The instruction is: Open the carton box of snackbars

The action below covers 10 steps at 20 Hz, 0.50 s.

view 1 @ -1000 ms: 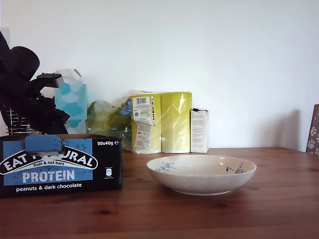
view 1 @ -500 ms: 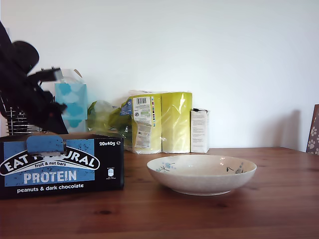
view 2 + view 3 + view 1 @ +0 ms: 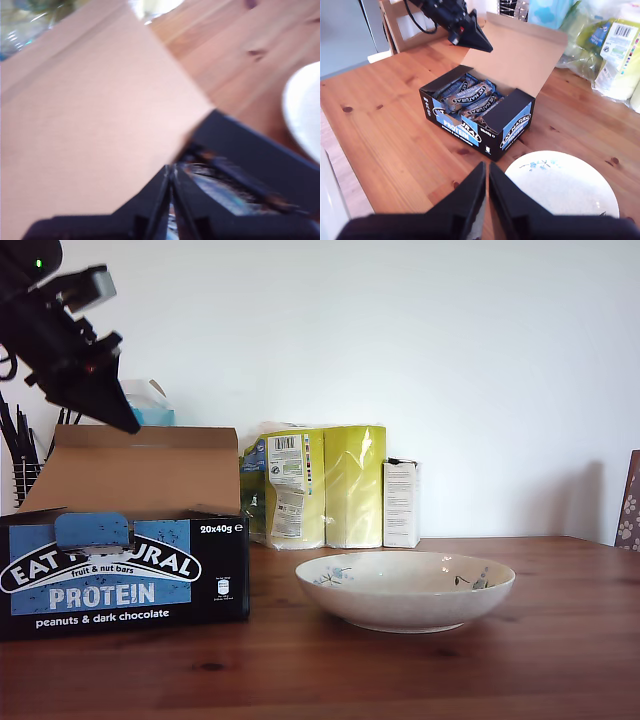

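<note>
The carton box of snackbars stands at the exterior view's left, black with a blue front panel. Its brown lid is raised and leans back. My first gripper is shut, with its tip against the lid's top edge. The first wrist view looks past the shut fingertips at the lid and the box's inside. From above, the second wrist view shows the open box full of wrapped bars. My second gripper hovers shut above the table between the box and the bowl.
A white flowered bowl sits just beside the box on the wooden table. Along the wall stand a yellow pack of paper rolls, a small white carton and a light-blue tissue box half hidden behind the lid.
The lid has swung up from flat on the box to upright. My first gripper rose with it, from just above the box to high at the exterior view's left. The box slid slightly rightward.
</note>
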Tool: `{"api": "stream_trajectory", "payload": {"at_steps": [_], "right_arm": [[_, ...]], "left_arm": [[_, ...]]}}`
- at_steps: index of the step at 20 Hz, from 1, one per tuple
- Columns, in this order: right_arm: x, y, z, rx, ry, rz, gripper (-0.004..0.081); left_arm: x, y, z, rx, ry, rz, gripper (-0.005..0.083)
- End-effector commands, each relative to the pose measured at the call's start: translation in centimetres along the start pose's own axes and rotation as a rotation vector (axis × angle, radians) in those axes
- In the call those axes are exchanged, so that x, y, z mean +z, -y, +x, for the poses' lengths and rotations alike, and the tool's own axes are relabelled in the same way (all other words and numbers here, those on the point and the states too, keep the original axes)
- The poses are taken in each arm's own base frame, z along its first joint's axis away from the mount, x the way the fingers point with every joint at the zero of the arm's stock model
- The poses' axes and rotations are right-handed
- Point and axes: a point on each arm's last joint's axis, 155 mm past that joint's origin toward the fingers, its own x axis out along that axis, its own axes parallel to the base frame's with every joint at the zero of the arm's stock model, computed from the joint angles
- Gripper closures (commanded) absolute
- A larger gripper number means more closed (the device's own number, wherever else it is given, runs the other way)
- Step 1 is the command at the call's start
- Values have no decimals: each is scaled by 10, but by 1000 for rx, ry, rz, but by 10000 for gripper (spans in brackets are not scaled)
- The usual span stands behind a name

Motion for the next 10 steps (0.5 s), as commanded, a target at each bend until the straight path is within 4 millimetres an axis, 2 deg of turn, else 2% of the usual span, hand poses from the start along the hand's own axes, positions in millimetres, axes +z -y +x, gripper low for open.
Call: {"api": "stream_trajectory", "payload": {"at_steps": [1,4,10], "right_arm": [[-4,6,0,-18,-13,-3,783],[-7,19,-3,-62,-18,11,783],[-16,45,-8,-133,-16,58,783]], "left_arm": [[-9,21,-9,-21,2,-6,797],[-16,49,-33,-12,66,-7,797],[-37,77,-89,60,260,-78,797]]}}
